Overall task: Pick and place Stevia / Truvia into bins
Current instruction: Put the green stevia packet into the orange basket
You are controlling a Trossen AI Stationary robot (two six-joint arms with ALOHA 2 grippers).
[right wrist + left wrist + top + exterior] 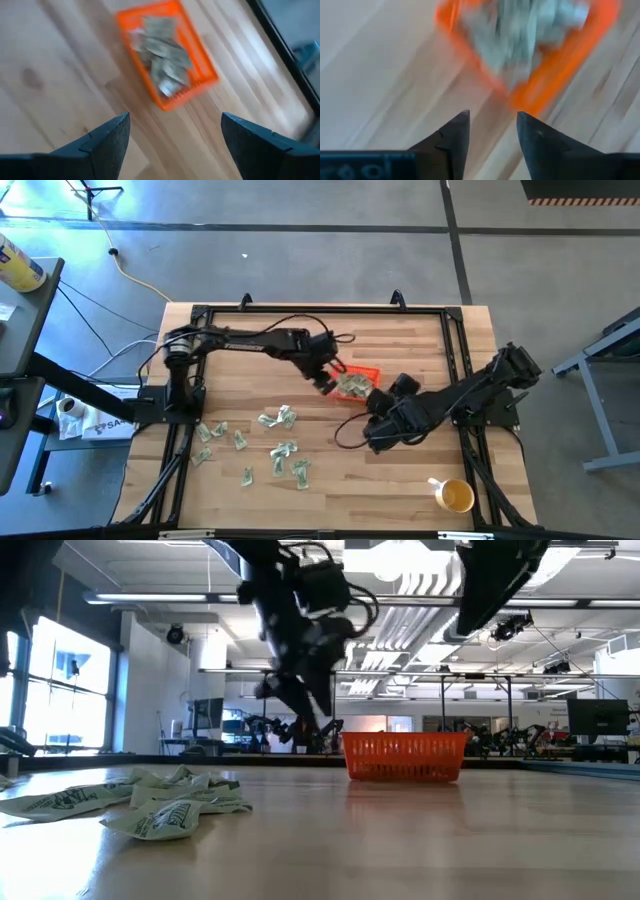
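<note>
Two dark arms meet over an orange bin [368, 372] near the middle of a wooden table [420, 480], seen from above. The left gripper [327, 385] hangs at the bin's left edge, its fingers [454, 137] parted with nothing between them; its wrist view looks past them at the bin's corner and the pale sachets heaped inside. The right gripper [378, 402] sits just beside the bin's right end, fingers [107, 140] spread wide and empty, with the filled bin [167, 60] ahead of them.

A heap of sachets [352, 385] fills the bin. More loose sachets [278, 450] lie scattered on the table's left front area, well apart from the bin; the level view shows several of them [150, 802] crumpled in the foreground, the bin [404, 757] standing farther back under the left arm.

A yellow cup [455, 496] stands near the table's front right corner, apart from everything else
</note>
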